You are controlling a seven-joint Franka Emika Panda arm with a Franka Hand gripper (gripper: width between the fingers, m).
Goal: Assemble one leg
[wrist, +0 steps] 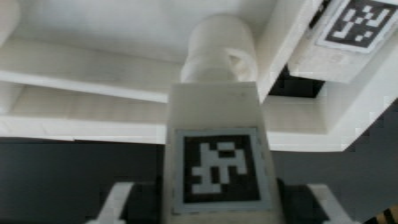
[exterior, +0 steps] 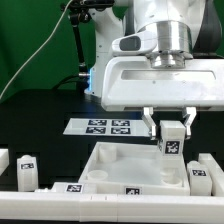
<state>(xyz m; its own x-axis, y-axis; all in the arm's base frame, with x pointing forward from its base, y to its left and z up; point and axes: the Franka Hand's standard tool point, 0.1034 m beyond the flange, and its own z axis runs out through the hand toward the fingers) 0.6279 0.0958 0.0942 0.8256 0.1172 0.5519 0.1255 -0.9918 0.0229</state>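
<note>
My gripper (exterior: 171,134) is shut on a leg (exterior: 172,142), a small white post with a black-and-white tag, and holds it upright above the far right part of the large white square panel (exterior: 110,165). In the wrist view the leg (wrist: 217,130) fills the middle between my fingers (wrist: 121,200), its far end pointing at the panel (wrist: 89,60) near a corner. Other legs lie on the table: one at the exterior view's right (exterior: 200,176), two at its left (exterior: 27,170).
The marker board (exterior: 100,126) lies flat behind the panel. A further tagged leg (wrist: 347,35) lies just beyond the panel's edge in the wrist view. A green backdrop and cables are behind the arm.
</note>
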